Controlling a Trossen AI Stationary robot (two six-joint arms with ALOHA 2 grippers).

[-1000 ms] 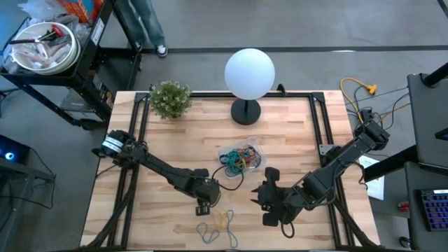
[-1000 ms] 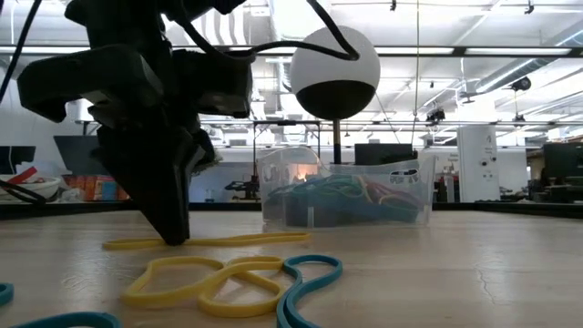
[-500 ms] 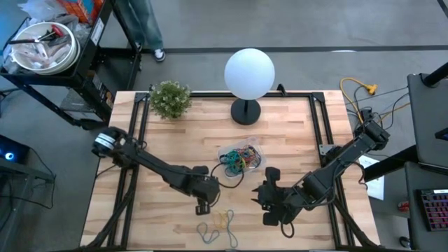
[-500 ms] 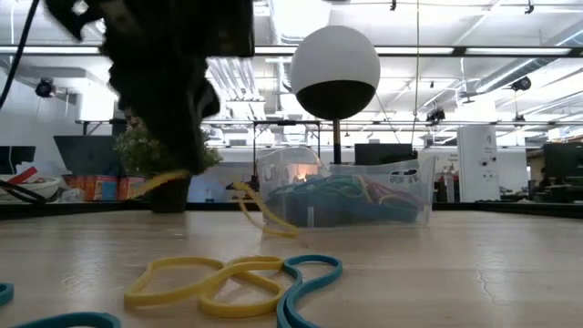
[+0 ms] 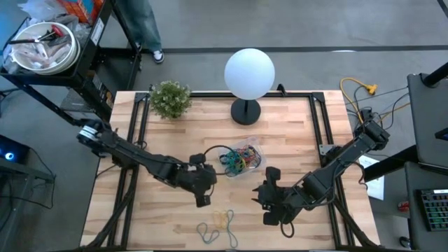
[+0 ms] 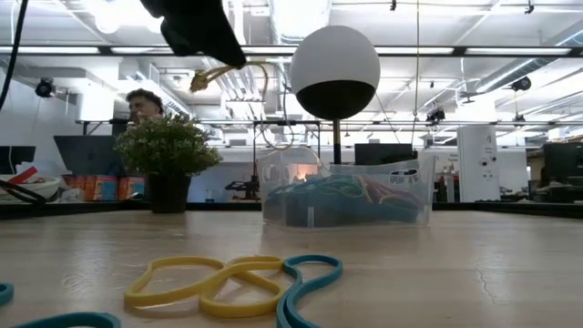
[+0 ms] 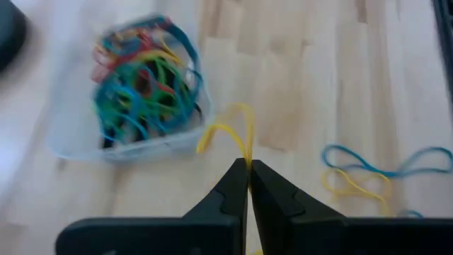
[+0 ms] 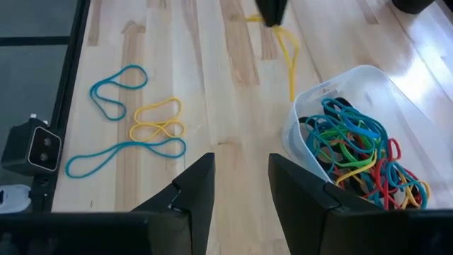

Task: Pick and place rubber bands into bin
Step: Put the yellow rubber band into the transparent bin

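My left gripper (image 7: pixel 248 170) is shut on a yellow rubber band (image 7: pixel 232 132) and holds it in the air near the bin (image 5: pixel 241 159). The bin is a small clear tray filled with several coloured rubber bands (image 7: pixel 141 88). In the low view the left gripper (image 6: pixel 208 35) is high up, and the yellow band (image 6: pixel 248 77) dangles beside it. Yellow and blue bands (image 5: pixel 217 224) lie flat on the wood near the table's front edge. My right gripper (image 8: pixel 241 185) is open and empty, right of these bands and nearer than the bin. My left gripper pinches the yellow band between its two fingertips (image 7: pixel 239 178), at one spot of the loop (image 7: pixel 247 157). The fingers slant down toward the table. The rest of the loop (image 8: pixel 287 51) hangs slack past the tips, clear of the table.
A white globe lamp (image 5: pixel 249 73) on a dark foot stands at the table's far edge, and a potted plant (image 5: pixel 170 98) stands at the far left. Loose bands, a yellow one (image 8: pixel 156 120) and two blue ones (image 8: pixel 124 157), lie in front of the right gripper.
My left gripper has risen from the table and tipped toward level, staying shut. The yellow band lay flat on the wood. One end came up first, then the whole band lifted clear; it now dangles from the fingertips.
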